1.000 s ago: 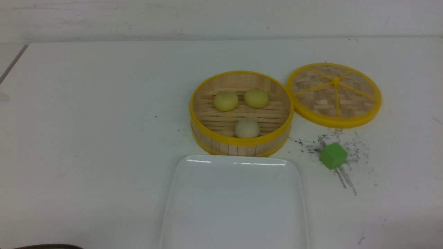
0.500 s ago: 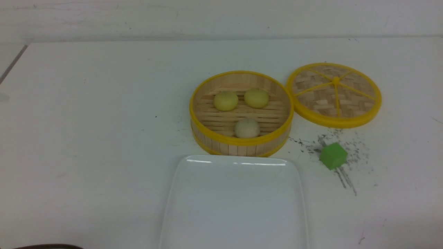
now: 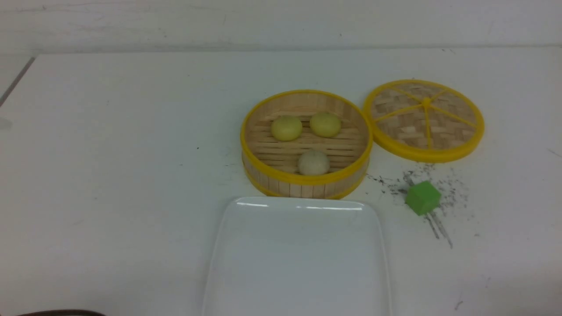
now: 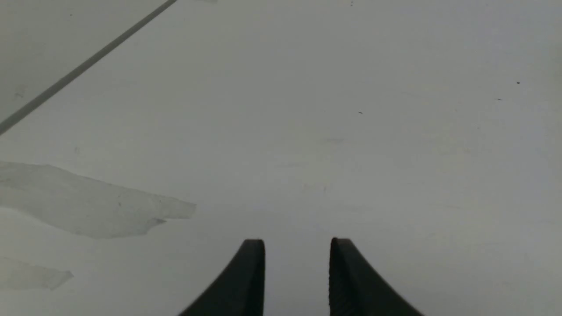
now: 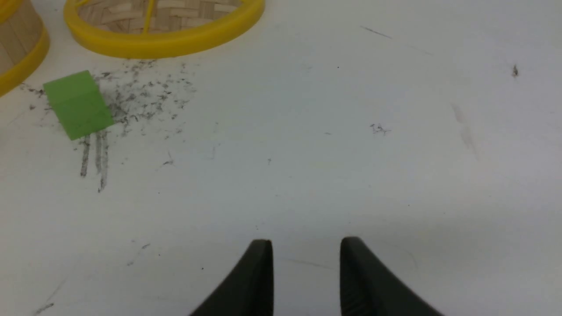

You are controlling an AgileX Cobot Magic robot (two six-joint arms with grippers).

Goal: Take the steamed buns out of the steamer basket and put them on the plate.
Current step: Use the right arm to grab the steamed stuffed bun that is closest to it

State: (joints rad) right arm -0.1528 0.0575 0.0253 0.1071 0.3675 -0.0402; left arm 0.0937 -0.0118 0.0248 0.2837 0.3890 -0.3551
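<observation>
Three steamed buns are contained in the steamer basket (image 3: 307,191), on its slatted floor. Two pale yellow buns, a left one (image 3: 286,128) and a right one (image 3: 325,124), are placed side by side in the far half. The off-white bun (image 3: 314,163) is located at the near side, close to the near wall. The basket is set upright on the white table (image 3: 131,153), its top uncovered. The woven lid (image 3: 423,120) is laid to the right of the basket, at its rim, with the yellow spokes facing up. A green cube (image 3: 423,198) is positioned on the table to the right of the basket, on the near side of the lid; dark marks are seen around it. The white rectangular plate (image 3: 297,259) is placed directly on the near side of the basket; its near edge is cut off from view. No bun is seen on the visible part of the plate. The left gripper (image 4: 297,239) is held with its fingers parted, nothing grasped. The right gripper (image 5: 306,239) is likewise unclenched and unloaded, above bare table.
</observation>
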